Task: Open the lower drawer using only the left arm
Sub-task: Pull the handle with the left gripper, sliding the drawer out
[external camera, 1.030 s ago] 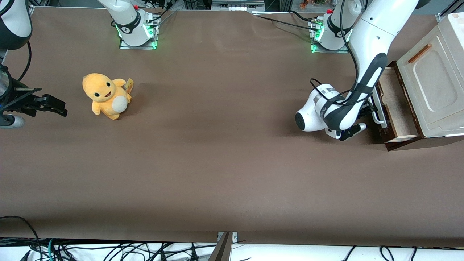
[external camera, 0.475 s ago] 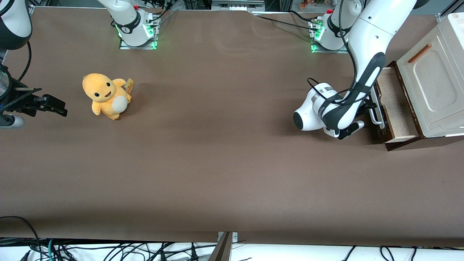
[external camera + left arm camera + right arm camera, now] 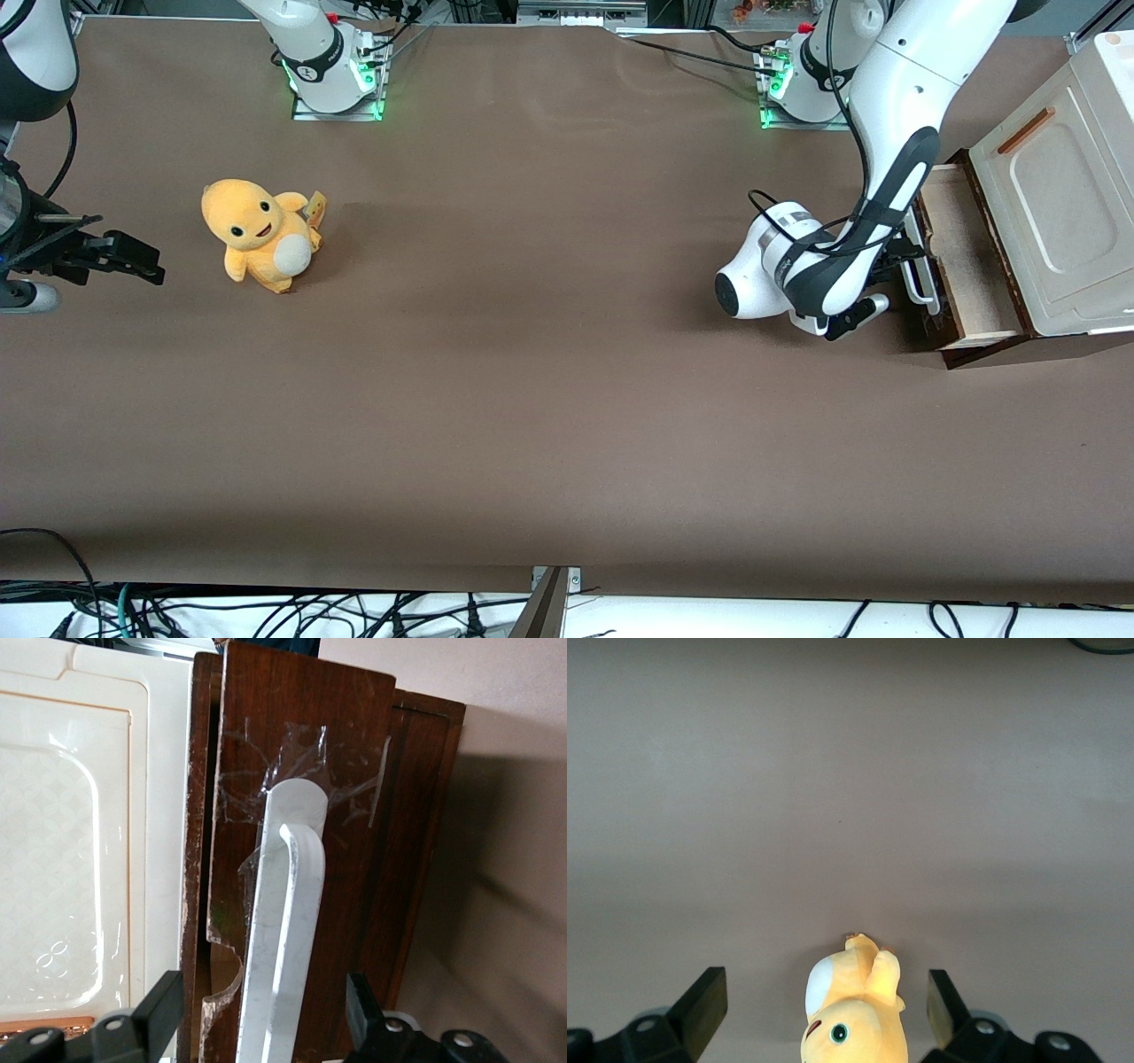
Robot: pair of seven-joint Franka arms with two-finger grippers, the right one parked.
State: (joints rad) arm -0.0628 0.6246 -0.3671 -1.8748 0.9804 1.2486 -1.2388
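Lower drawer (image 3: 967,266) pulled out beneath the panel (image 3: 1054,186), gripper (image 3: 266,1028) straddling its handle (image 3: 288,930), fingers apart

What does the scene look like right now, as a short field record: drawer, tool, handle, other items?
lower drawer: partly pulled out, pale tray showing under the cream-white panel
handle: long white bar on the dark wood front, taped at its end
left arm: reaches down to the drawer front
tool: open, fingers either side of the handle, not clamped
other items: orange plush toy toward the parked arm's end of the table
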